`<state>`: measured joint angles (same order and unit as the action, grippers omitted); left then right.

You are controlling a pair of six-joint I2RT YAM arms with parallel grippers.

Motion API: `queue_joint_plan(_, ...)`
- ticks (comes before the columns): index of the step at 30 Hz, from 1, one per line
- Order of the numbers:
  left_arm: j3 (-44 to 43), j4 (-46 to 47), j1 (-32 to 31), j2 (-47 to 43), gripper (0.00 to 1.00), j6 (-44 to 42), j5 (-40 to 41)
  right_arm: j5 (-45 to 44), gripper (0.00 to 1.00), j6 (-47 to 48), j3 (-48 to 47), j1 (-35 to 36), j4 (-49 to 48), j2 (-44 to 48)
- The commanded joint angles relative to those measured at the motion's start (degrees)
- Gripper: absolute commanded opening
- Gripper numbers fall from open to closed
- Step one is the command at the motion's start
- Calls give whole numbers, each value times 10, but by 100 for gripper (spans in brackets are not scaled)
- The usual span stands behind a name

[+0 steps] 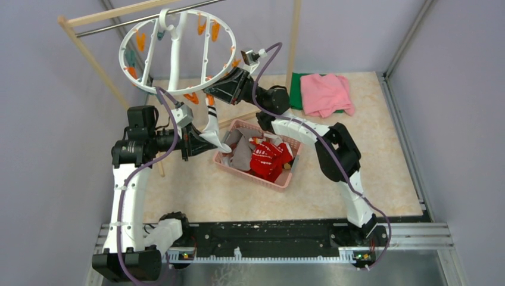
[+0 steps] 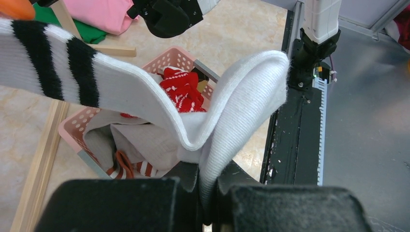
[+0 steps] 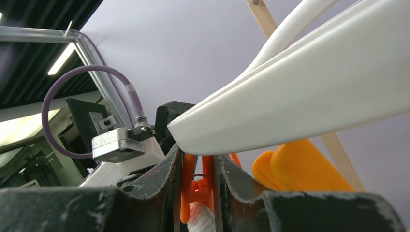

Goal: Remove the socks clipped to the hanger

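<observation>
Top external, hanger: white oval hanger (image 1: 178, 50) hooked on the metal bar (image 1: 101, 28) of a wooden rack (image 1: 295, 36), above the far left corner of the tabletop (image 1: 369, 173).
Top external, striped sock: a white striped sock (image 1: 209, 126) with black bands hangs from the ring's near rim, reaching down toward the basket.
Top external, basket: pink basket (image 1: 250, 174) at mid-tabletop, holding a red sock (image 1: 267, 158) and a grey sock (image 1: 241, 155).
Top external, cloths: pink cloth (image 1: 324, 92) lying over a green cloth (image 1: 296, 89) at the far right corner.
Left wrist, left fingers (image 2: 121, 203): pressed together on a fold of the striped sock's foot, above the basket.
Right wrist, right fingers (image 3: 154, 186): pinching an orange clip (image 3: 196, 186) just beneath the hanger's rim.
Right wrist, neighbouring clip (image 3: 304, 166): orange, hanging beside the pinched one.
</observation>
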<state>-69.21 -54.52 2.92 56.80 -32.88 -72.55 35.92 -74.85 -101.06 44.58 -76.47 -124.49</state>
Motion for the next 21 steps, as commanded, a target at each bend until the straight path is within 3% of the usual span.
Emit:
queue_joint_plan(1,-13,16,0,-4,0,-1,-9,2,3,8,-11,6,-16,11)
queue_joint_plan(11,29,-12,0,-2,0,-95,71,-16,0,170,61,8,168,95)
queue_joint_plan(16,53,-10,0,0,0,-137,123,-18,0,190,73,8,187,112)
queue_joint_plan(21,63,-8,0,2,0,-143,123,-11,0,196,57,7,206,114)
